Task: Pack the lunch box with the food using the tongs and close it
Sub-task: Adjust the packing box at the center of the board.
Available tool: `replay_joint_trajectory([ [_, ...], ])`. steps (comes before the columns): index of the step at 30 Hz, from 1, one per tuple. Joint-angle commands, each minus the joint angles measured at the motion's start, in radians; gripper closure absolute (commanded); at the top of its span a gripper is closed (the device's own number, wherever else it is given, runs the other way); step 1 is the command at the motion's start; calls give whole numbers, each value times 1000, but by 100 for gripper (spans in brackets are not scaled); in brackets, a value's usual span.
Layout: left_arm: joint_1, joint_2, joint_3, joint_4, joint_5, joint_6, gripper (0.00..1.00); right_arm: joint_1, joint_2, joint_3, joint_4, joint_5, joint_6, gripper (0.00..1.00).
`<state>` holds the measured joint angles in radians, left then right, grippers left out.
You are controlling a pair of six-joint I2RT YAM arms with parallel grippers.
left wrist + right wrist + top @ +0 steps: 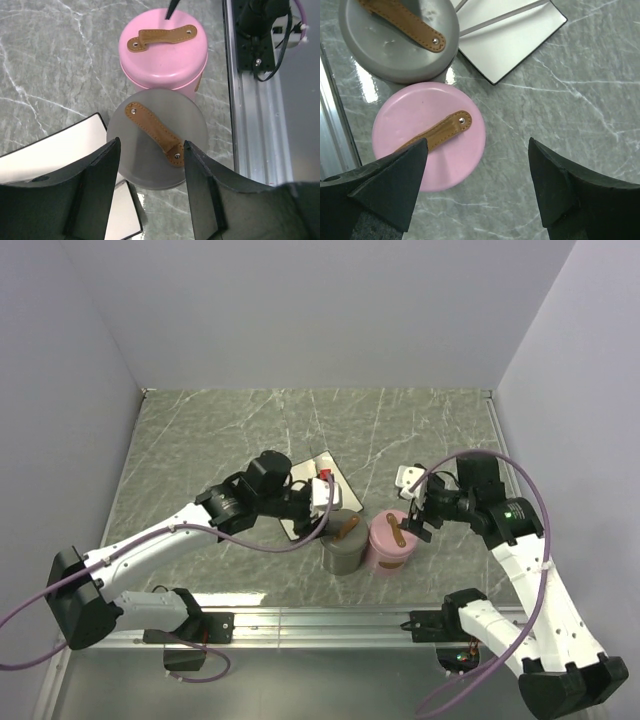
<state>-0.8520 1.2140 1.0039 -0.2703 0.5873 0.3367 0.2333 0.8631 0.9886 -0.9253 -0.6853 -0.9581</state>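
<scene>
The lunch box is two round tins side by side near the table's front, both lidded with a brown leather strap: a grey one (pixel 342 543) (pixel 157 145) (pixel 395 42) and a pink one (pixel 390 540) (pixel 162 50) (pixel 437 137). My left gripper (pixel 322 505) (pixel 152 145) hangs open over the left rim of the grey lid, holding nothing. My right gripper (pixel 415 518) (pixel 477 142) is open and empty, one finger over the pink lid. The thin silver tongs (pixel 500 20) lie on a white tray (pixel 300 525) (pixel 520 45). A small white and red piece (pixel 325 477) shows behind my left wrist.
An aluminium rail (pixel 320 620) (pixel 255 125) runs along the table's near edge, close to both tins. The white tray (pixel 55 150) lies just behind the grey tin. Pale walls close in the marbled table (pixel 230 430) on three sides. Purple cables loop from both arms.
</scene>
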Motion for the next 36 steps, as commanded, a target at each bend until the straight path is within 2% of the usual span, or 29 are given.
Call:
replay_joint_trajectory([
  [1,-42,9,9,45,-47,73,41,35,-30,-22,80,90,79,12],
  [6,-73,42,2,32,-53,107,42,89,-38,-79,114,138,104,13],
  [14,-90,73,-91,37,-75,179,43,135,-19,-149,132,170,108,13],
  [21,-91,111,-68,26,-80,153,44,144,-42,-166,112,182,90,13],
  [29,-90,93,47,-53,-61,82,41,143,-53,-62,112,144,160,13],
  [36,-24,-50,82,-12,-24,-31,34,143,-93,64,160,116,286,9],
])
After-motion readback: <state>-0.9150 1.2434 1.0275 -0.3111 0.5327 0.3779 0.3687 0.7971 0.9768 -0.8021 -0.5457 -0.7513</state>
